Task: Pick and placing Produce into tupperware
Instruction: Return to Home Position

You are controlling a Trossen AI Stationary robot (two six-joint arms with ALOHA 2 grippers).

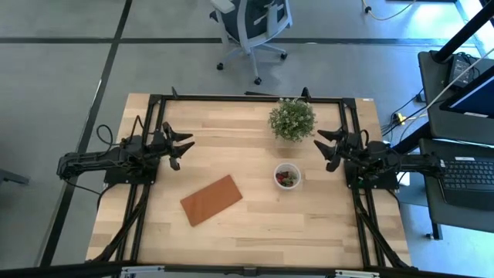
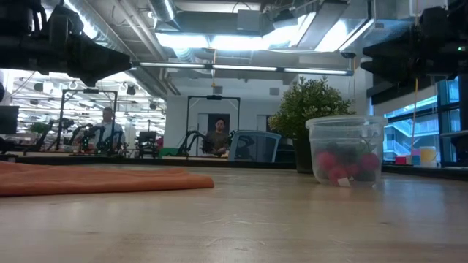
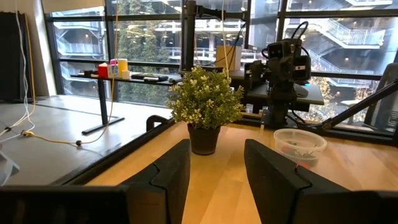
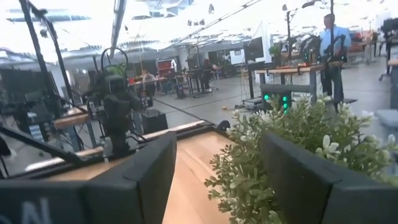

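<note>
In the high view the left gripper (image 1: 184,150) hung over the left-centre of the pale wooden table (image 1: 255,232). Its two dark fingers (image 3: 168,177) were spread apart with nothing between them. The right gripper (image 1: 324,150) mirrored it at the right-centre of the frame, its fingers (image 4: 140,180) likewise parted and empty. In the low view both arms showed only in the upper corners, lifted well clear of the tabletop. The small round clear plastic cup (image 1: 288,176) stood upright on the table just right of centre in the high view, near the right gripper but not touching it. Inside it lay the fruit pieces (image 2: 333,166), several pinkish-red ones and a few darker ones, heaped at the bottom. How many there were could not be told. A green bushy potted plant (image 1: 292,120) stood above the cup in that frame, close to the table's far edge and apart from the cup. A flat brown rectangular board (image 1: 211,199) lay tilted at the lower centre-left, well apart from the cup and from both grippers. A white office chair (image 1: 251,23) stood on the grey floor at the top of the frame, and a laptop (image 1: 471,174) sat on a side desk at the right edge. In the low view a seated person (image 2: 217,139) showed far back in the room.
</note>
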